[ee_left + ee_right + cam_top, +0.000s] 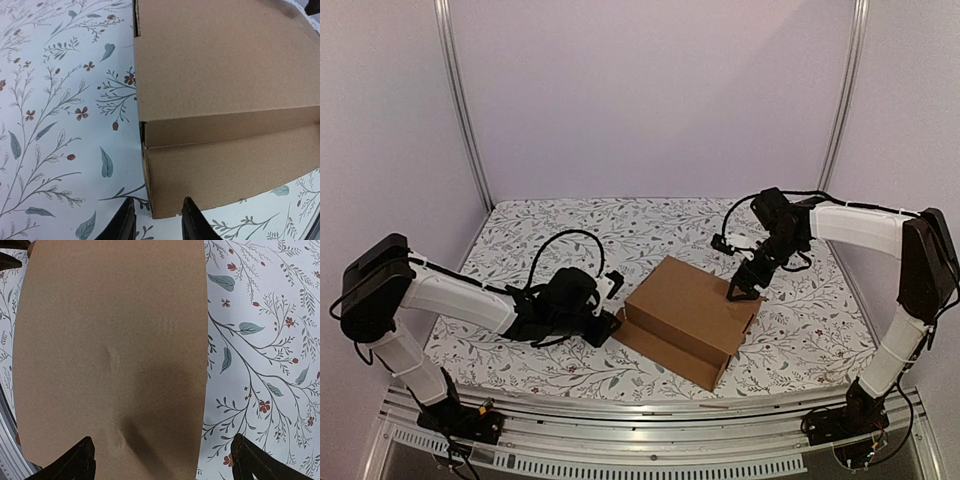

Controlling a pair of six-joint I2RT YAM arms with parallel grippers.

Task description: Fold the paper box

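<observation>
The paper box (685,318) is plain brown cardboard and lies closed in the middle of the table, with a lower step along its front side. My left gripper (608,322) sits low at the box's left corner. In the left wrist view it (157,222) is partly open, and the corner of the box (220,100) lies just ahead, between the fingertips (192,225). My right gripper (742,288) hovers over the box's right edge. In the right wrist view it (165,465) is wide open, one finger over the lid (110,355) and the other finger over the cloth.
A floral tablecloth (570,230) covers the table. Aluminium posts (465,110) stand at the back corners in front of white walls. A metal rail (650,425) runs along the near edge by the arm bases.
</observation>
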